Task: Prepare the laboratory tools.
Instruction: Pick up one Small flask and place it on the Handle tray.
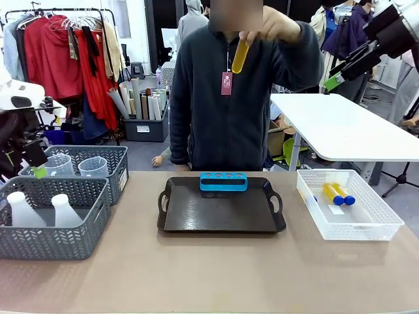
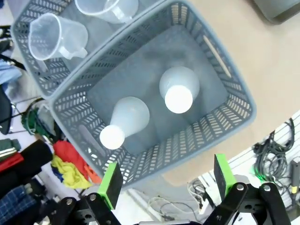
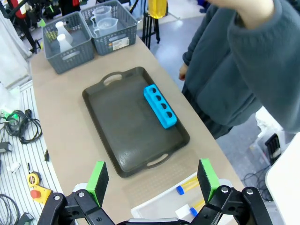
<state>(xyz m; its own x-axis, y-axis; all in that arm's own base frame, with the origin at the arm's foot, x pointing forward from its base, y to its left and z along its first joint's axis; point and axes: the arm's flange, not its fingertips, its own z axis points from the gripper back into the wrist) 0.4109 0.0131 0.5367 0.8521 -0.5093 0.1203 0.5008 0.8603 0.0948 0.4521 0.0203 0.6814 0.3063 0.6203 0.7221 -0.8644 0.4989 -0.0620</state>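
Left pincer (image 2: 167,182): wide open, nothing in it, hanging over the near grey mesh basket (image 2: 229,117) at the bench's (image 1: 216,275) left end. Straight below it, 2 translucent white conical flasks stand upright in that basket. One flask (image 2: 125,123) is just above the left green pad, the other flask (image 2: 179,89) sits nearer the basket's middle; neither touches the pincer. Beside it is the far grey mesh basket (image 2: 42,75) w/ 2 clear plastic measuring jugs w/ handles, one jug (image 2: 56,35) fully seen, the second jug (image 2: 108,7) cut by the frame edge; both well apart from the pads.

Right pincer (image 3: 152,182): pads also spread wide, empty, high over the bench's right end. Under it is a white perforated basket (image 3: 154,202) holding small amber tubes w/ blue caps (image 3: 187,186), lying flat. Further out is a dark brown handled tray (image 3: 126,126), w/ a bright blue four-hole tube rack (image 3: 160,106) on the edge nearest the person.

The person's hand (image 1: 275,26) holds one more amber tube (image 1: 240,55) up at chest height, well apart from both pincers; its top is hidden in the fingers.

Writing: red tag on the person's chest (image 1: 226,83), white label on the far grey basket's side (image 3: 118,43), white slip in the white basket (image 1: 336,209). Print on all 3 too small to read.
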